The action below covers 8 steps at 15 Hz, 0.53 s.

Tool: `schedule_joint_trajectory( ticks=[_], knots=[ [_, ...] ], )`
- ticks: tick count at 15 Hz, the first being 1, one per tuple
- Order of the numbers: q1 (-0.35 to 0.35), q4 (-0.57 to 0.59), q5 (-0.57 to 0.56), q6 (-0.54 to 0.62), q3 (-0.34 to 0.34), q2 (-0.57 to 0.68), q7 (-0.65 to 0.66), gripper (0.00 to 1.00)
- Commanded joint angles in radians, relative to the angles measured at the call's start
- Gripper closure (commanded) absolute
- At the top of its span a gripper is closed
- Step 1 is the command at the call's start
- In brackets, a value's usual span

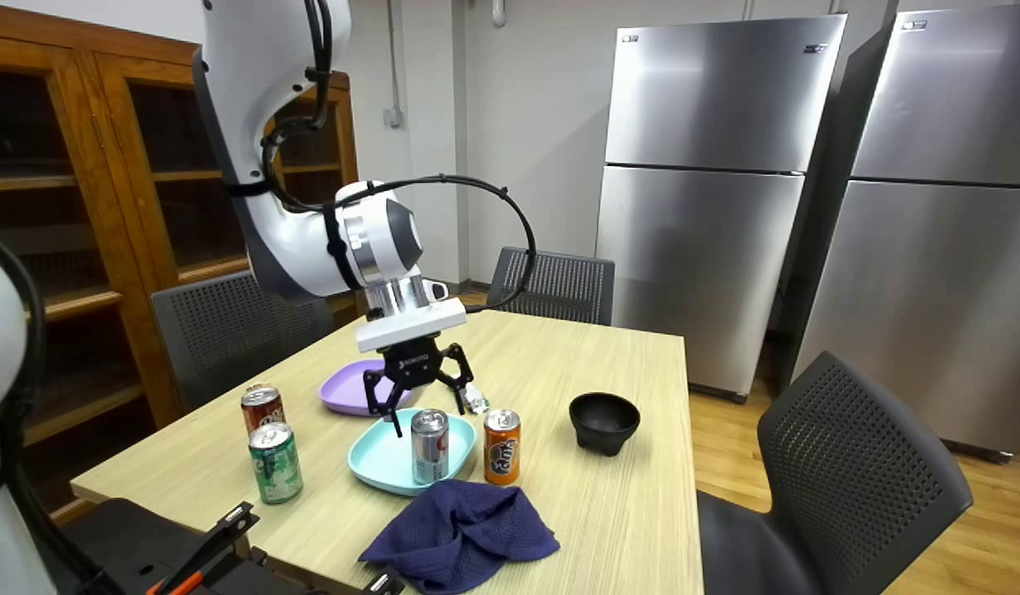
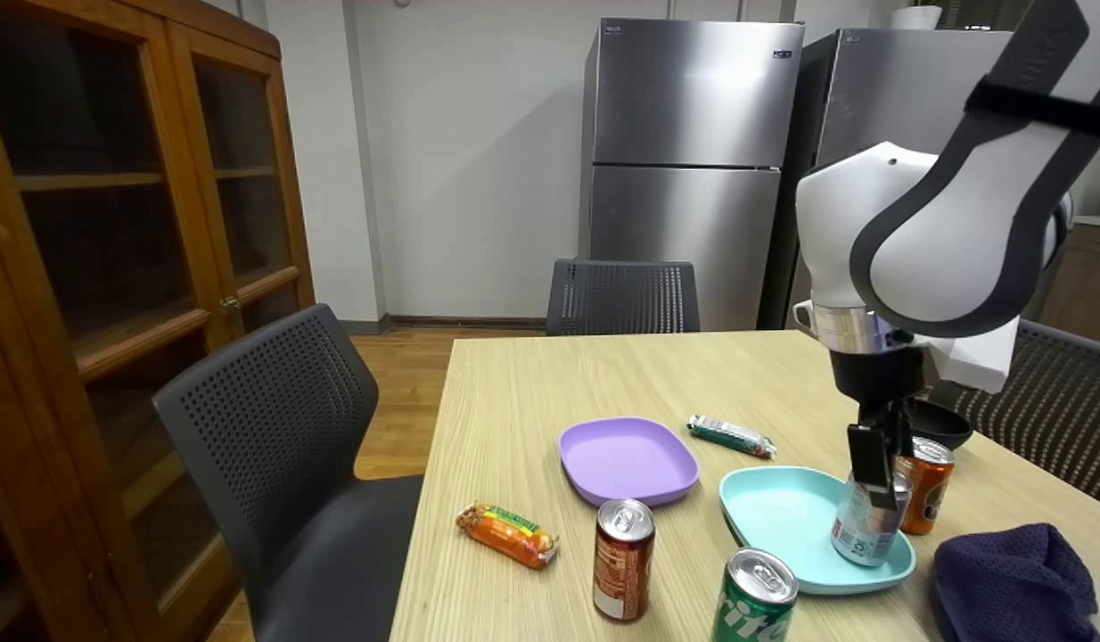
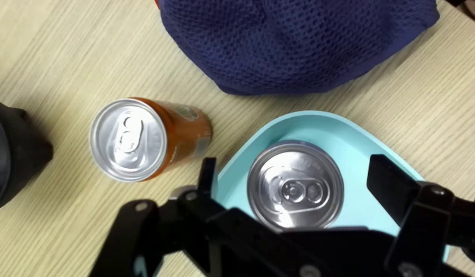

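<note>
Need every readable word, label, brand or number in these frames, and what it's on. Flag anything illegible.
"Fanta": orange can
"rite": green can; start of the word out of sight
"ROBOTIQ", blurred, so only probable: tool
Too small or blurred to read: print on the silver can, brown can, orange packet and green packet; fridge badges; faint lettering on the arm.
</note>
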Motion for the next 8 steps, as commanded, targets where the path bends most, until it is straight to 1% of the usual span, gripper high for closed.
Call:
schedule_joint_trajectory(
  ticks=[1, 3, 8],
  knots=[
    [-0.030, -0.047, 0.005, -0.015, 0.014, -0.098, -0.002, 0.00],
    [-0.070, -0.049, 0.070, 0.019, 0.023, -0.107, -0.053, 0.00],
    [-0.159, -0.031, 0.235, 0.082, 0.011, -0.110, -0.146, 0.00]
  ],
)
